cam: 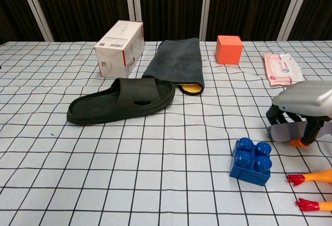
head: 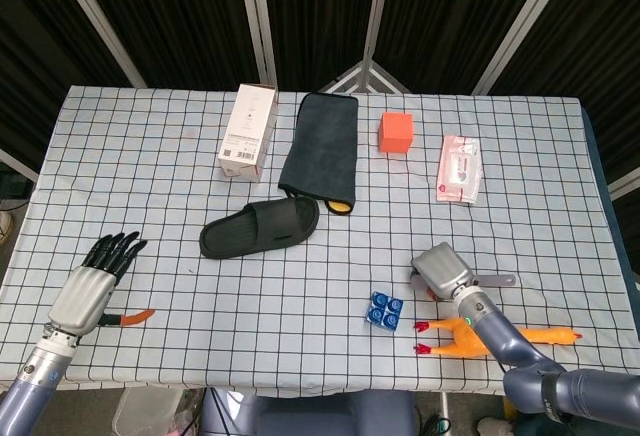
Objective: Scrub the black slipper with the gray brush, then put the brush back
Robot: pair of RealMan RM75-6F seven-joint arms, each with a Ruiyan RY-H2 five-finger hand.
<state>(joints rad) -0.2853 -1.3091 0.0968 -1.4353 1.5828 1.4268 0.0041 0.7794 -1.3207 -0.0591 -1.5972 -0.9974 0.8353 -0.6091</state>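
The black slipper (head: 260, 228) (cam: 120, 101) lies left of the table's middle, sole down, with the folded gray towel touching its back edge. My right hand (head: 445, 271) (cam: 303, 107) is low over the table at the front right and grips the gray brush (head: 495, 280) (cam: 290, 131), whose flat handle sticks out to the right. Hand and brush are well to the right of the slipper, just behind the blue brick. My left hand (head: 95, 281) hovers at the front left corner with its fingers stretched out, holding nothing.
Behind the slipper stand a white box (head: 248, 131) and a folded gray towel (head: 320, 151). An orange cube (head: 396, 132) and a wipes packet (head: 459, 168) lie at the back right. A blue brick (cam: 252, 160) and a rubber chicken (head: 490, 339) sit near my right hand.
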